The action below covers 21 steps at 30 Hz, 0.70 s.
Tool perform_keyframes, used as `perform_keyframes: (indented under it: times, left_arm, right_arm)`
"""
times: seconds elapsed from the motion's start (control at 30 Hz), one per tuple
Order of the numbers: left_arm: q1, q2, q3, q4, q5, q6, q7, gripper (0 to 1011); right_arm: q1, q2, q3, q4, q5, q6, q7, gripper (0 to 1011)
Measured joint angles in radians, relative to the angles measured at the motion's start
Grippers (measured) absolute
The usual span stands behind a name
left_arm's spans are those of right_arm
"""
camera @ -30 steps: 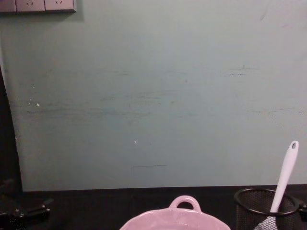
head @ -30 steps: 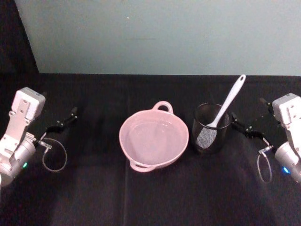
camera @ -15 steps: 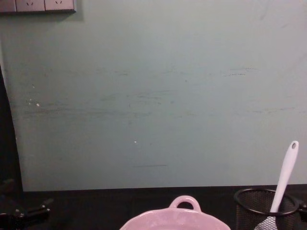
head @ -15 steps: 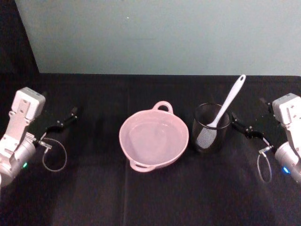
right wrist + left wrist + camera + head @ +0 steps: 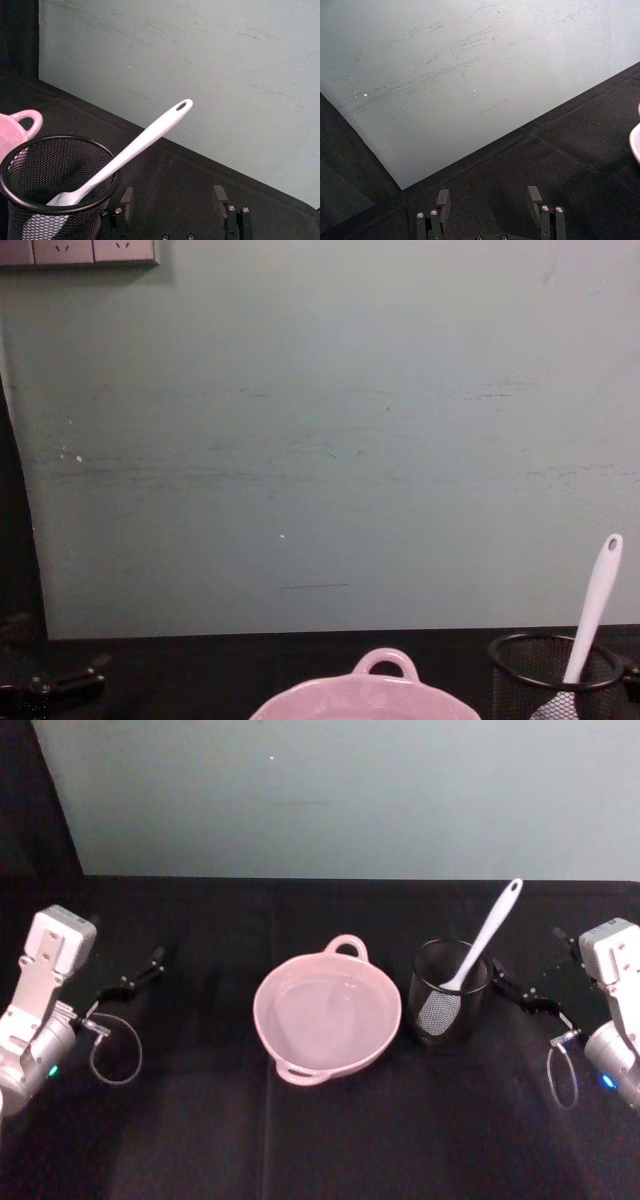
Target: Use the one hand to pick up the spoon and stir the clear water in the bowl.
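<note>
Right arm low beside mesh cup holding spoon, fingers wide; left arm parked, fingers wide.

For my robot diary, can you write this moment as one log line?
spoon: in mesh cup | bowl: left of mesh cup | left gripper: open, parked left | right gripper: open, empty, right of mesh cup

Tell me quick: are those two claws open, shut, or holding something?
Left gripper: open, holding nothing.
Right gripper: open, holding nothing; the spoon stands in the black mesh cup.
</note>
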<state>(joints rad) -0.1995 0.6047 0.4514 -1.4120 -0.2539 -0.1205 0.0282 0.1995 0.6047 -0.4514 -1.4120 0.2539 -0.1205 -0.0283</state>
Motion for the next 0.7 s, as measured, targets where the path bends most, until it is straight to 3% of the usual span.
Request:
perform_keyframes:
  times: [0.33, 0.53, 0.7]
  left_arm:
    - [0.0, 0.0, 0.0, 0.0, 0.0, 0.0, 0.0, 1011]
    - [0.0, 0.0, 0.0, 0.0, 0.0, 0.0, 0.0, 1011]
    - [0.0, 0.0, 0.0, 0.0, 0.0, 0.0, 0.0, 1011]
  right_arm:
    - [-0.025, 0.007, 0.017, -0.029, 0.002, 0.009, 0.0, 1002]
    - [-0.117, 0.046, 0.089, -0.127, 0.041, 0.053, -0.017, 1002]
    - [-0.175, 0.058, 0.147, -0.179, 0.096, 0.052, -0.008, 1003]
